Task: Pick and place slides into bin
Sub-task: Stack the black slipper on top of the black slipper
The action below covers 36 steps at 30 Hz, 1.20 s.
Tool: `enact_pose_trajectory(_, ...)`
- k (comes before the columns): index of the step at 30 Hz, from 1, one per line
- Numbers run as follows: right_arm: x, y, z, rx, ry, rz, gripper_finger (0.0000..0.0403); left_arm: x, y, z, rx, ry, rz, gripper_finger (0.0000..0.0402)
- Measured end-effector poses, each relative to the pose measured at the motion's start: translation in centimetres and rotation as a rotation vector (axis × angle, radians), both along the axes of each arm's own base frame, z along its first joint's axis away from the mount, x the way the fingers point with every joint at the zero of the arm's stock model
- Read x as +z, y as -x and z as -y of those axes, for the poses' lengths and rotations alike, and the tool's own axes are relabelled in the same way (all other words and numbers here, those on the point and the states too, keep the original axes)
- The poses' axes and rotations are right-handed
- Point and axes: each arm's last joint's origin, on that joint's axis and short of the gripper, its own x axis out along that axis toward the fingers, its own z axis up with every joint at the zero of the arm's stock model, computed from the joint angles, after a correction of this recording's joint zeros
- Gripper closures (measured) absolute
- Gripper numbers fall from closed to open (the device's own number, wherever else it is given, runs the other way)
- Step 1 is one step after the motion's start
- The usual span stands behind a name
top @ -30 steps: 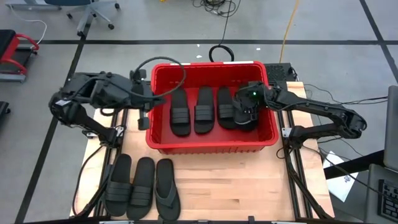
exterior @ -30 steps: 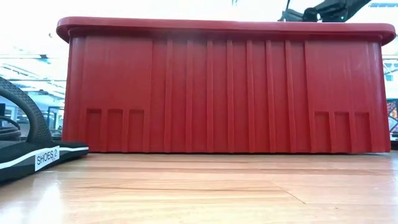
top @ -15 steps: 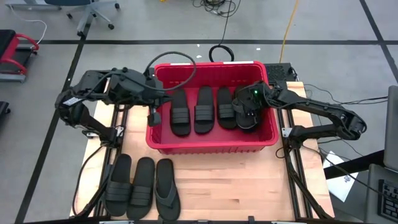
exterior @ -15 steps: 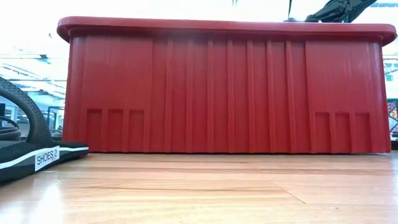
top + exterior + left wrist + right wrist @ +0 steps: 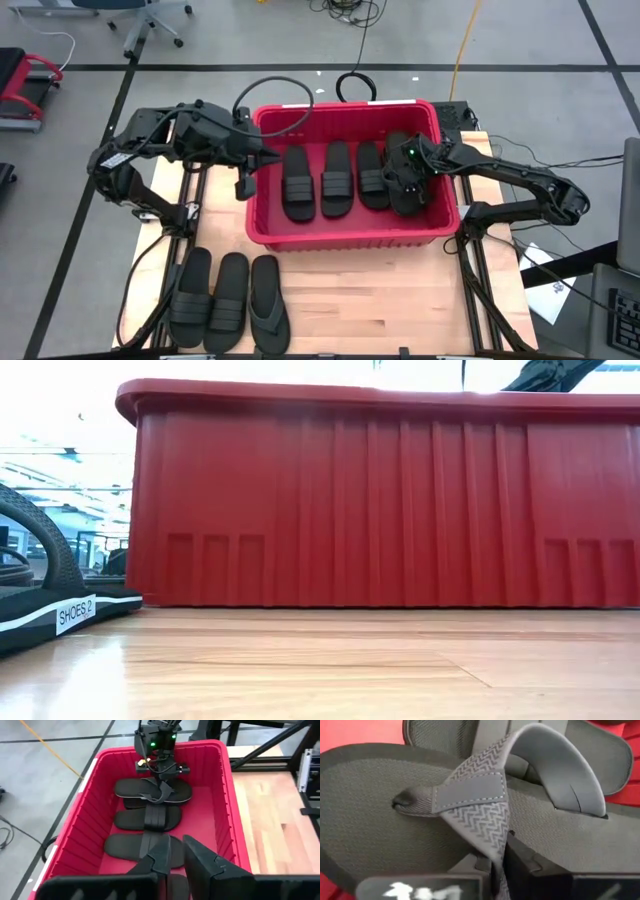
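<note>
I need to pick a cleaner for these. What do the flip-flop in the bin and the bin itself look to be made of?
Flip-flop: seemingly foam or soft rubber, with a matte, finely grained footbed; the strap looks like woven fabric, with a herringbone pattern and a stitched patch. Bin: apparently moulded hard plastic, red with a slight sheen and ribbed walls.

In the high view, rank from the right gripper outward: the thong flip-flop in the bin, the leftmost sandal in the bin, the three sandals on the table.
1. Thong flip-flop, under the right gripper.
2. Leftmost bin sandal, across the bin.
3. Three table sandals, front-left on the table.
</note>
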Motion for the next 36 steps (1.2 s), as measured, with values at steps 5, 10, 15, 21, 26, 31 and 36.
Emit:
enact_pose_trajectory(5, 0.8, -0.1, 0.1, 0.009, -0.006, 0.003, 0.0317, 0.0, 0.0, -0.3, -0.001, -0.01, -0.003, 0.0342)
enact_pose_trajectory(10, 1.6, -0.4, 0.2, 0.01, 0.004, 0.019, 0.0256, 0.0, 0.0, -0.2, -0.028, -0.005, -0.006, 0.0339)
enact_pose_trajectory(15, 2.0, -0.3, 0.0, 0.018, -0.024, 0.012, 0.0213, -0.2, 0.2, -0.2, -0.027, -0.004, -0.03, 0.0339)
enact_pose_trajectory(21, 2.0, -0.1, -0.5, 0.022, -0.037, -0.039, 0.0193, -0.6, 0.5, -0.2, -0.04, -0.02, -0.083, 0.0339)
enact_pose_trajectory(26, 2.1, 0.3, -0.9, -0.011, -0.071, -0.081, 0.0191, -0.6, 0.5, -0.2, -0.054, -0.039, -0.087, 0.0339)
enact_pose_trajectory(31, 3.5, 0.0, -0.7, -0.058, -0.075, -0.045, 0.019, -0.6, 0.5, -0.2, -0.057, -0.044, -0.088, 0.0339)
enact_pose_trajectory(36, 5.1, -0.4, -0.7, -0.066, -0.109, 0.024, 0.019, -0.6, 0.5, -0.2, -0.054, -0.04, -0.088, 0.0339)
